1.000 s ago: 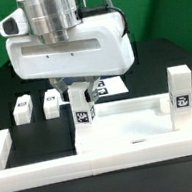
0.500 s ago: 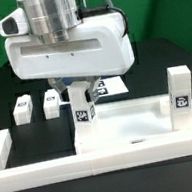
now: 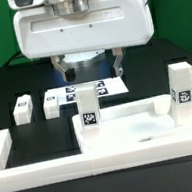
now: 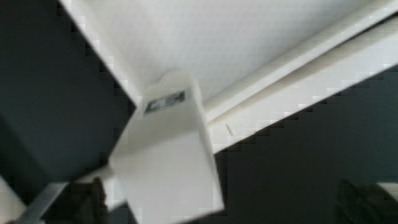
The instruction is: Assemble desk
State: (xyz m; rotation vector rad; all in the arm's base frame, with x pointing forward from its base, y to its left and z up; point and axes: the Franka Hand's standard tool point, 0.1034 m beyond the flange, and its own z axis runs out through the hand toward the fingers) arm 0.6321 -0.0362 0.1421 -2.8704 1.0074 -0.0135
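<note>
Pincer state: the white-bodied two-finger gripper hangs above the work with its dark fingers spread wide, gripping nothing. Directly below it a short white square-section plastic leg stands upright at the near corner of the white plastic tray-like tabletop, on the exterior view's left, tag toward the camera. The wrist view looks down along that same leg, so the arm sits centred over it, probably a position for checking or regripping it to seat it further. A second upright leg occupies the near corner on the exterior view's right. The tabletop lies rim-up inside the long white border bars, which I judge brace it against sliding. A pair of loose white legs waits on the black table beside the flat white marker board. Estimate: two legs placed, two remaining.
</note>
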